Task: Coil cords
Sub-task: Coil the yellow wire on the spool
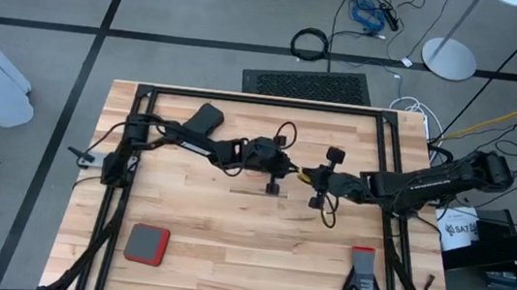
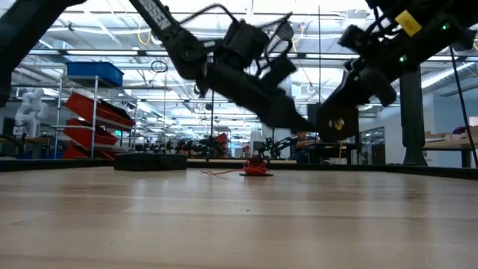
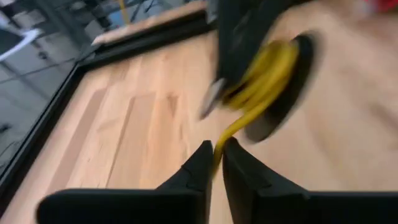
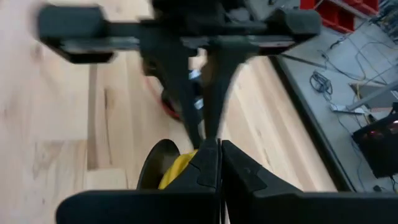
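Note:
The yellow cord (image 3: 261,84) is wound on a round black reel (image 3: 292,74) held up over the table's middle, with a short free tail (image 3: 227,134). My left gripper (image 3: 216,155) comes from the table's left and is shut on that tail. My right gripper (image 4: 219,155), coming from the right, is shut at the reel (image 4: 155,168). The two grippers (image 1: 293,168) (image 1: 318,178) meet tip to tip. The reddish-orange cord (image 2: 256,169) lies coiled on its reel on the table, under the left arm. My left gripper pinches the yellow cord's free tail (image 3: 219,152) between its two fingertips, a short way from the coil. The fingers come slanting down from the table's left. The tail curves up slack to the reel, clear of the table. My right gripper has the yellow cord's reel at its fingertips, and one dark finger (image 3: 239,43) lies across the yellow windings. The shut fingers hide the place of contact in its own wrist view. The reel (image 2: 336,123) is lifted clear of the table, standing on edge.
A red pad (image 1: 147,245) lies near the front left, a black glove with a red cuff (image 1: 363,282) near the front right, and a black flat object (image 1: 205,117) at the back left. A black frame rail (image 1: 264,100) rims the table.

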You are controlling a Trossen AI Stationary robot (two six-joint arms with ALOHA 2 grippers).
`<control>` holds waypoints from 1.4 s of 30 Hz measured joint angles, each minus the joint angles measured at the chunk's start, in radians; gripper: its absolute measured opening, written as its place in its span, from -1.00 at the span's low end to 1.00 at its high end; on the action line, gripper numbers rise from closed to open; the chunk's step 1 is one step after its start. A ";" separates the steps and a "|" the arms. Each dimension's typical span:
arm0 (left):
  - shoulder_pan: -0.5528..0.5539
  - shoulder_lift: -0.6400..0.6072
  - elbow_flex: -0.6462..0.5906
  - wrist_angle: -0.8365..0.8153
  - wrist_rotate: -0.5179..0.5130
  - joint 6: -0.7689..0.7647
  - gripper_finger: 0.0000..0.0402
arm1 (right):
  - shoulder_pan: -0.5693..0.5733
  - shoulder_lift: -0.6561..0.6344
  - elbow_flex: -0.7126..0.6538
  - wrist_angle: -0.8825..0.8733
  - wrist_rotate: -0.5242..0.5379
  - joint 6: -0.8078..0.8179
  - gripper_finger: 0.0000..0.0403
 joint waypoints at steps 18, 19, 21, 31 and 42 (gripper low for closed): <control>0.010 0.107 0.009 0.042 -0.157 0.032 -0.30 | -0.019 0.302 0.001 0.132 0.010 -0.171 -1.00; 0.010 0.105 0.009 0.045 -0.170 0.032 -0.30 | -0.018 0.319 0.001 0.137 0.034 -0.176 -1.00; 0.011 0.100 0.009 0.047 -0.192 0.032 -0.30 | -0.011 0.346 0.003 0.147 0.074 -0.186 -1.00; 0.010 0.094 0.009 0.052 -0.273 0.034 -0.30 | 0.021 0.417 0.002 0.181 0.220 -0.275 -1.00; -0.007 0.094 0.010 0.040 -0.281 0.034 -0.30 | 0.024 0.446 0.002 0.178 0.108 -0.213 -0.80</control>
